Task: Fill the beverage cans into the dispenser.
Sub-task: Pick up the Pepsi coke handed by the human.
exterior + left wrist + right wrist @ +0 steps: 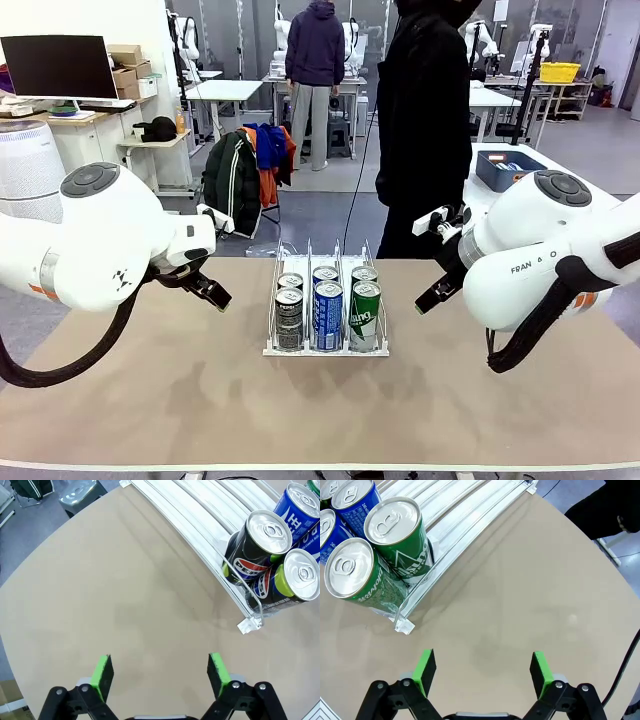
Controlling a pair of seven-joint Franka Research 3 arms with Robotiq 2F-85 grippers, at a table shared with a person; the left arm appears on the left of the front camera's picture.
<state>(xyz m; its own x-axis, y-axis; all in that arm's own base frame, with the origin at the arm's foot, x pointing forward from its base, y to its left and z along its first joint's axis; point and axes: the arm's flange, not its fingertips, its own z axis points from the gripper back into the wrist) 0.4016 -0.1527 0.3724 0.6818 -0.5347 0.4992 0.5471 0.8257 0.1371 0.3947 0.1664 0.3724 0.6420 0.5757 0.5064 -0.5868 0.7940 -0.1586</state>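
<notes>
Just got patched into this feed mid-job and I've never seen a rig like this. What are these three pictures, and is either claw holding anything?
This is a robot's white left arm and right arm at a table. The wide picture comes from a fixed camera between them, facing a person in black at the far side. The other two come from a camera on each wrist, looking along that arm's green-padded fingers. The left gripper and right gripper are open and hold nothing, over bare table either side of the dispenser, a white wire rack. In it stand six beverage cans, two per lane: black Pepsi cans, blue cans, green cans.
</notes>
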